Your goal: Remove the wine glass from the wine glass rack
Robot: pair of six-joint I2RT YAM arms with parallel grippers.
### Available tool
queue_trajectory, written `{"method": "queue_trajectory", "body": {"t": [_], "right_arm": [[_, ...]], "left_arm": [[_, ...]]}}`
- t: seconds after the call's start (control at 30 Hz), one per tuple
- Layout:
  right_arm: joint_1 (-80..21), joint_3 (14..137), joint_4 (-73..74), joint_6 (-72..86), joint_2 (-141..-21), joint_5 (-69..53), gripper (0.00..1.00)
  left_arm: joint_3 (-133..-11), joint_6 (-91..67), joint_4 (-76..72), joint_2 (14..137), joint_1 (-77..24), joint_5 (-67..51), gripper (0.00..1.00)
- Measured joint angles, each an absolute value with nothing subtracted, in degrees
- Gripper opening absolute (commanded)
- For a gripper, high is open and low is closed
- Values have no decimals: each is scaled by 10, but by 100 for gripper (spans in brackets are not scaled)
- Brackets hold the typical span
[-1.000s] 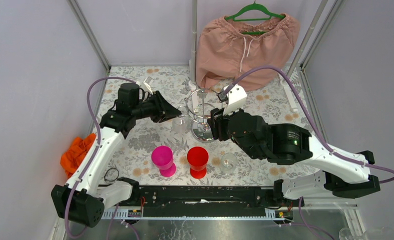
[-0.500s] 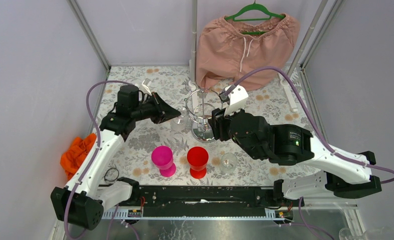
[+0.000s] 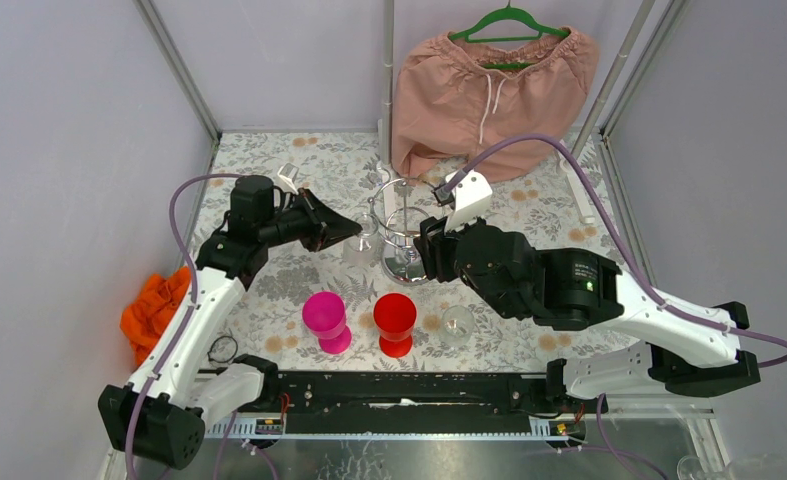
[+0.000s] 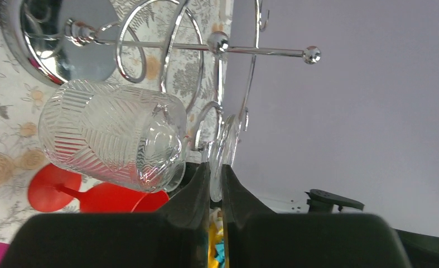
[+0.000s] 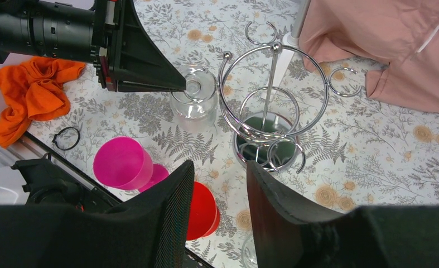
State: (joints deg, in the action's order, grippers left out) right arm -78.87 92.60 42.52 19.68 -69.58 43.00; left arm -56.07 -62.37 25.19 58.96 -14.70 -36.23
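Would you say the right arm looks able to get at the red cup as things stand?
Probably yes. The right gripper is open and empty, and the red cup stands uncovered close beneath it, apart from the pink cup; nothing appears to lie between gripper and cup.

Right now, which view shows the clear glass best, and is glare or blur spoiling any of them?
Left wrist view: wine glass sharp, ribbing clear; left pincer near the lens soft and dark. Right wrist view: wine glass rack crisp, no heavy glare. Top view: glass nearly lost against the floral cloth.
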Motion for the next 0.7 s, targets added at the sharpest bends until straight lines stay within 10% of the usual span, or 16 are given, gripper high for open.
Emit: {"method": "queue_trajectory", "body": {"t": [0.7], "right_arm": [[-774,920,412,193,-703,421,46]], "left_arm": [[-550,-695,223,572,-134,-381,0]]}}
